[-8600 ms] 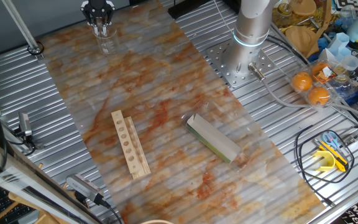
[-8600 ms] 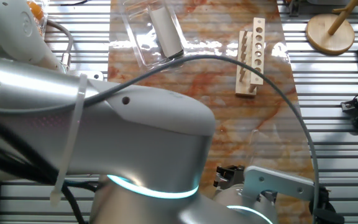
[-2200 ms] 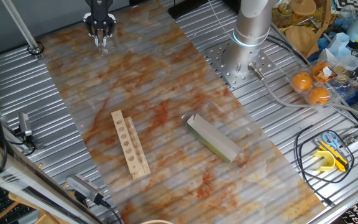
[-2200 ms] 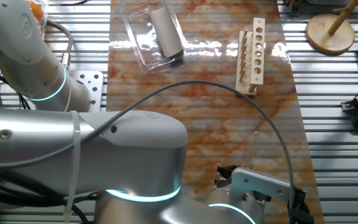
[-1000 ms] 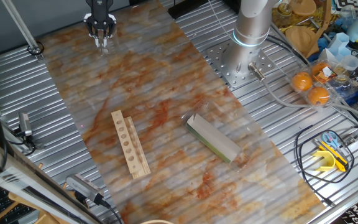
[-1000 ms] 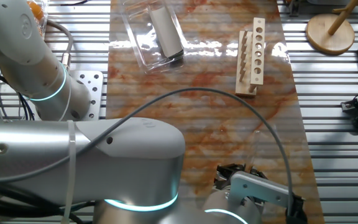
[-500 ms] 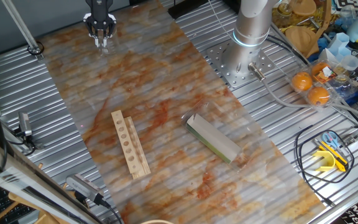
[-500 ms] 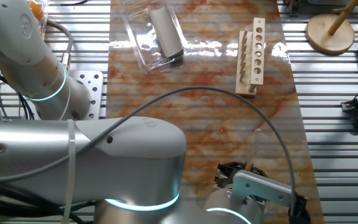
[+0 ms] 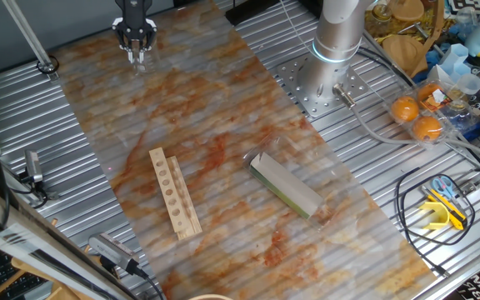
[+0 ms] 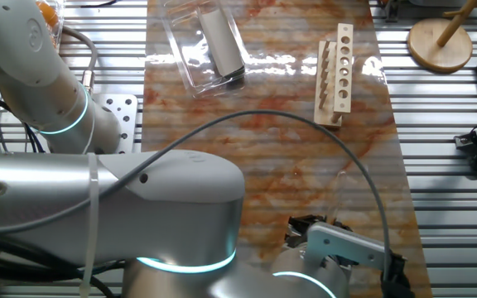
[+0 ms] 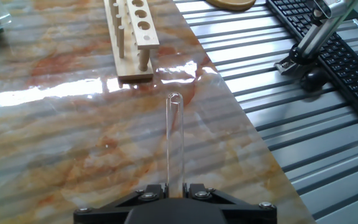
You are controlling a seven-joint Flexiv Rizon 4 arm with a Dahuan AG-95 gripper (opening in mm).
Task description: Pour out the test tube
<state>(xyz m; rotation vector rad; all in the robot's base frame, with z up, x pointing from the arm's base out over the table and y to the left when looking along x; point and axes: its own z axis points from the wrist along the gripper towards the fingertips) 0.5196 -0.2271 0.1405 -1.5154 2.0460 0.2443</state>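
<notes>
Since the earliest picture the gripper [image 9: 134,48] has come down a little above the far end of the table, and the faint clear shape under it still shows; over the last second almost nothing has shifted. In the hand view the two fingers [image 11: 146,194] are clamped on the base of a clear glass test tube [image 11: 174,137], which sticks out along the fingers over the marbled mat [image 11: 55,137], its rounded end toward the wooden rack [image 11: 131,34]. The tube looks empty, though glass this thin makes it hard to be sure. The rack lies on the mat near its edge, well apart from the clear box [image 9: 294,179] holding a grey-green block. A keyboard [image 11: 337,53] lies on the ribbed metal tabletop [image 11: 291,143].
</notes>
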